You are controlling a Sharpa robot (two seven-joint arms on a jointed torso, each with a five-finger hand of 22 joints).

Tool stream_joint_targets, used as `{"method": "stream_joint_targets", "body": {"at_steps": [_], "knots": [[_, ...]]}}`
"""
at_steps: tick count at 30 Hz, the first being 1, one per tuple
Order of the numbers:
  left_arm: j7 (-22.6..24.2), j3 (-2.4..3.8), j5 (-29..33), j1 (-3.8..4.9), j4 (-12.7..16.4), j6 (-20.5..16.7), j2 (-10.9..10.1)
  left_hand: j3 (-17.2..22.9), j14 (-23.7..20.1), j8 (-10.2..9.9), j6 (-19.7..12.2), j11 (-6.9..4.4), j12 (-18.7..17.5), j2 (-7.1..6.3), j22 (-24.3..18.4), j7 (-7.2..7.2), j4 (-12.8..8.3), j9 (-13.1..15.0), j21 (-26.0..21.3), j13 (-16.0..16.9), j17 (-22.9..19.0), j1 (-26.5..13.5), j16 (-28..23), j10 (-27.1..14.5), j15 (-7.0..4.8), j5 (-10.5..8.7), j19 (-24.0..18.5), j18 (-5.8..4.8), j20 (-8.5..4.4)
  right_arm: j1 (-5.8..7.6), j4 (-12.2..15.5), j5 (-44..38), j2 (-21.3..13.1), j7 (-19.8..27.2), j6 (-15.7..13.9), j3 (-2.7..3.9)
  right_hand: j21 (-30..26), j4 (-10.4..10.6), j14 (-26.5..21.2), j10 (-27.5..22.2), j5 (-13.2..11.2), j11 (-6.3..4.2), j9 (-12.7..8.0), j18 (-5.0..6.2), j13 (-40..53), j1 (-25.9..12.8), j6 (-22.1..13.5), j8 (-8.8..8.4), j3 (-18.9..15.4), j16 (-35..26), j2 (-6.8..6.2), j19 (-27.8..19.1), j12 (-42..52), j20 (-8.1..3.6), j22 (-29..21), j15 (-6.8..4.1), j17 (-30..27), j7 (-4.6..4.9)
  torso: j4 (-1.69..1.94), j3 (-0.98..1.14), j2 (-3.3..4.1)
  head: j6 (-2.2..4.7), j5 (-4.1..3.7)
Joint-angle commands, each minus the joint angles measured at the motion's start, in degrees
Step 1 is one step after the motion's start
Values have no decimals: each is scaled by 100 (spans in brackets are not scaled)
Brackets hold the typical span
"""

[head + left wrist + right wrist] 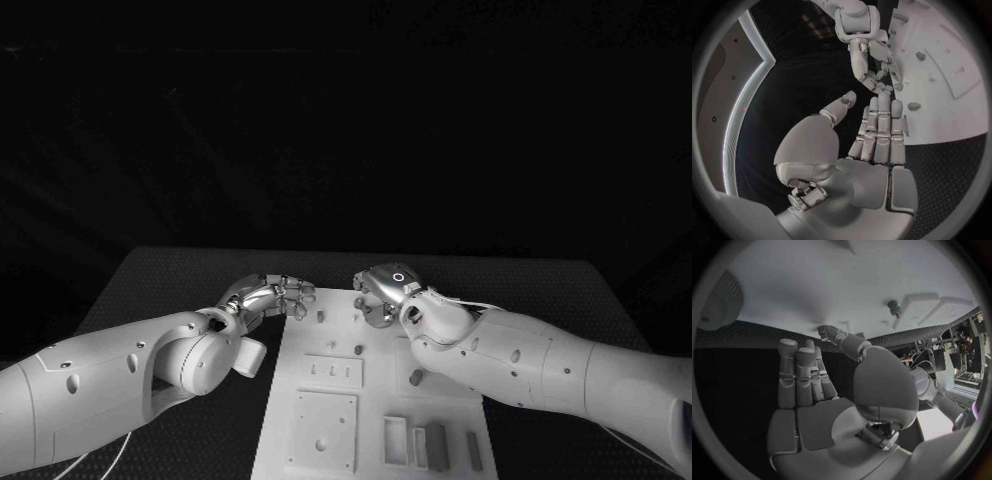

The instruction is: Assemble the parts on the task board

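Head view: task board (325, 420) lying lower centre of frame on black table (173, 275), running up from the bottom edge. Left hand (271, 297) poised at the board's far left corner, right hand (387, 293) at its far edge just right of centre, both near mid-frame and close together but apart. Several parts (434, 444) standing in a row at the board's lower right; one small part (417, 378) lying loose beside the right forearm, right of centre.

Left wrist view: left hand (873, 145) with fingers (882, 125) straight and side by side, thumb held off, nothing held; right hand (870, 60) reaching in from upper centre, its fingertips near the left fingertips. Small round part (913, 106) on the board just beside them, right of centre.

Right wrist view: right hand (836, 395) extended, fingers (801, 372) apart from thumb, nothing held; small peg (893, 305) upright on the board, upper right.

Judged step: right hand opening again at the board's far edge, nothing now held. Recommended: lower one hand alone, pinch the chosen part squarely from both sides, keep the other hand off to avoid collision, lift straight before carrying to its seat
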Motion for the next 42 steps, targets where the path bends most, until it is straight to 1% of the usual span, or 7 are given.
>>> {"method": "stream_joint_targets", "body": {"at_steps": [1, 9, 16, 24, 31, 34, 42], "knots": [[32, 5, -17, 8, 16, 16, -2, -2, -21, -39, 8, -5, -30, 1, 49, 37, -29, 8, 34, -4, -5, -39, -10, -40, -1, 2, -27, 95, -25, 0, 44, 94, -35, 56, -120, 1, -31, 1, 2, -33, -12, -2, -6, 356, -15, 14, -47, -36, -42, 41, -46, -37, -10, -6, 76, 36, -6, -12, 1, 1, 2, -3, 1], [39, 5, -17, 8, 6, 7, -27, -1, -21, -43, 7, -4, -35, 0, 49, 38, -29, 9, 35, -4, -5, -37, -10, -42, -1, 2, -28, 95, -25, 56, 455, 288, -382, 162, -339, 26, -28, 26, 7, -5, -12, -6, -4, 356, -33, 12, -25, -20, -38, 58, -49, -20, 16, -4, 74, 32, -11, -10, -11, 5, 0, 29, -11], [59, 6, -17, 9, -13, -7, -62, 2, -20, -44, 10, -5, -38, 0, 48, 38, -31, 12, 36, -3, -6, -31, -9, -38, -2, 3, -28, 95, -26, 155, 1091, 842, -992, 429, -92, 338, 1, 54, 21, 215, -12, -71, 16, 356, -30, -58, 81, 50, -137, 110, -54, 21, 99, -7, 87, -29, -21, -28, -42, 12, -7, 90, -29], [82, 6, -17, 8, -90, 10, -59, 7, -17, -38, 60, -31, 8, 5, 46, 21, -28, 42, 45, 37, -6, -27, -5, 104, -3, 3, -30, 92, -27, 243, 1474, 1683, -1717, 808, 486, 419, 47, 65, 32, 631, 3, -217, 40, 356, 143, -237, 149, 93, -521, 156, -41, 13, 288, -14, 111, -172, -53, -39, -121, 44, -41, 124, -31], [84, 5, -17, 7, -109, 22, -56, 6, -18, -38, 63, -32, 2, 4, 45, 18, -29, 45, 45, 36, -7, -27, -5, 99, -3, 2, -31, 91, -27, 250, 1281, 1963, -1964, 880, 1060, 431, 35, -137, -86, 1162, 122, -414, 7, 356, 1329, -259, -26, -27, -1019, 166, -17, -109, 1125, -56, 98, -365, -69, -114, -177, 71, -63, 128, -51], [85, 5, -17, 6, -110, 26, -53, 5, -19, -39, 64, -33, -2, 3, 45, 18, -30, 46, 45, 36, -7, -28, -5, 95, -3, 2, -31, 91, -27, 249, 1148, 1973, -1940, 872, 1266, 430, 131, -240, -143, 307, 202, -481, -19, 355, 4141, -256, -74, -106, -1341, 421, 43, -87, 3521, -83, 143, -479, 69, -247, -194, 86, -59, 142, -44], [86, 5, -17, 5, -124, 54, -16, 5, -19, -42, 63, -33, -7, 3, 45, 17, -30, 47, 46, 35, -7, -28, -5, 90, -3, 1, -32, 91, -27, 209, 655, 1942, -1663, 885, 1499, 413, 522, -130, -172, -357, 192, -489, -53, 356, 5630, -293, -26, -157, -1160, 826, 92, 23, 5294, -131, 152, -429, 377, -160, -175, 78, -61, 129, -79]]}}
